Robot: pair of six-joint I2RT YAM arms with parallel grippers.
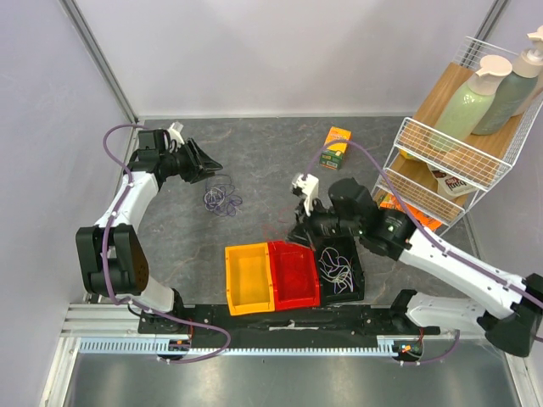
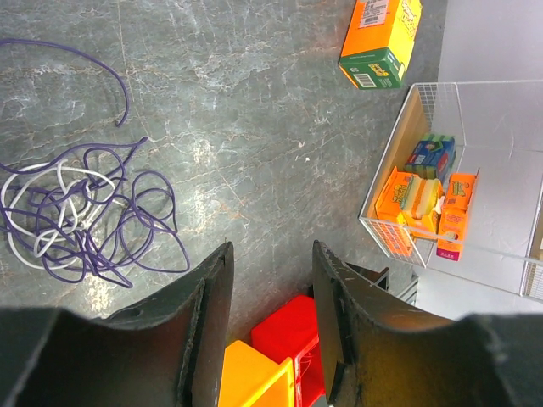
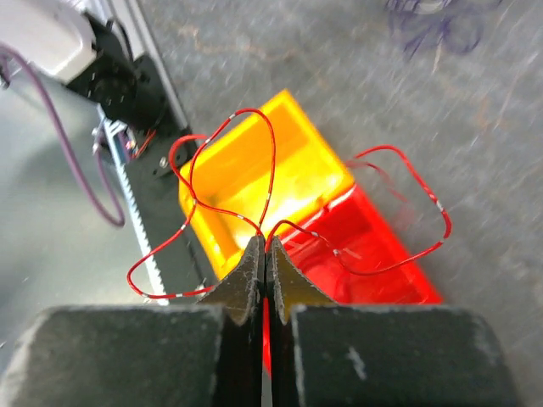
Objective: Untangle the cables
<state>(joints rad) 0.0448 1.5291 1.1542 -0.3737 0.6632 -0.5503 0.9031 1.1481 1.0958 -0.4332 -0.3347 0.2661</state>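
Closest to us, the right gripper (image 3: 265, 254) is pressing its fingers fully together, pinching the red cable (image 3: 273, 165), whose loops are spreading out to both sides in front of the bins. Beneath it the yellow bin (image 3: 310, 161) is showing a bare floor, and the red bin (image 3: 373, 246) is sitting against its side. Just right of those, the black bin (image 1: 361, 284) is holding a heap of white cables (image 1: 338, 270). Over on the left, the left gripper (image 2: 271, 250) is hanging partly open, gripping nothing, and near it a purple-and-white cable tangle (image 2: 76, 220) is lying on the table (image 2: 254, 127). Farther back an orange box (image 2: 379, 38) is lying flat, well apart from the tangle. At the right edge a wire rack (image 1: 445, 157) is carrying soap bottles (image 1: 492, 93) and packets.
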